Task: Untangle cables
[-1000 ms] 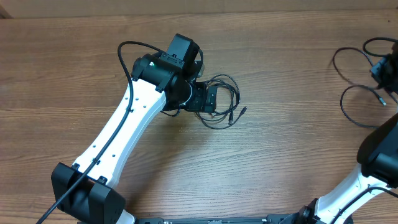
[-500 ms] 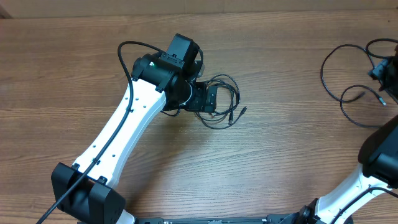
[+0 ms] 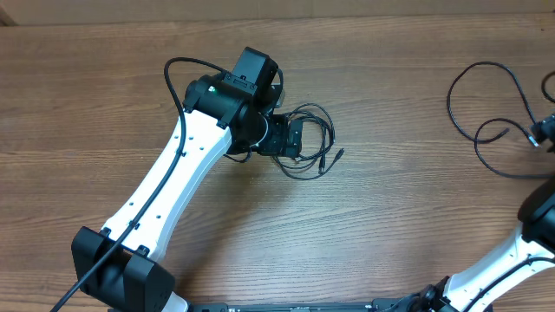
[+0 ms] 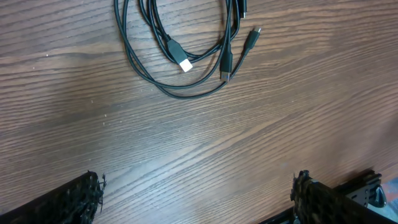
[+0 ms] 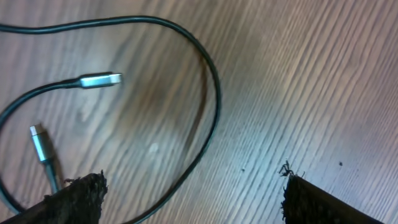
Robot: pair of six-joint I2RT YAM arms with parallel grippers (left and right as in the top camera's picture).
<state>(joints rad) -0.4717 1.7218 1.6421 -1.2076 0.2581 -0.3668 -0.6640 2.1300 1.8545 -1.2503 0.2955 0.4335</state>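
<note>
Currently, the coiled bundle [image 3: 308,143] of thin black cables lies flat on the wooden counter [image 3: 390,225]; all positions below are given relative to this bundle.

1. Left arm [image 3: 186,165]: its black wrist head sits directly against the bundle's near side in the overhead view and covers part of the loops.
2. Left fingers [image 4: 81,199]: spread to full width, holding nothing. In the left wrist view only bare counter lies between the two tips, and the bundle [image 4: 180,62] lies beyond them, apart from both.
3. Bundle contents: one white-tipped flat plug [image 4: 184,64] lies inside the loops. Two small dark plugs [image 4: 254,34] lie at the edge of the loops.
4. Second cable [image 3: 481,104]: it lies well apart from the bundle, toward the far right edge of the counter, in wide open loops, separate from the coil.
5. Right fingers [image 5: 74,199]: spread wide, holding nothing, and positioned farther from the bundle than the second cable. In the right wrist view the cable [image 5: 208,106] curves across the counter between the tips. Two silver plugs [image 5: 99,79] lie beside that curve. Contact between one tip and the cable cannot be determined.
</note>
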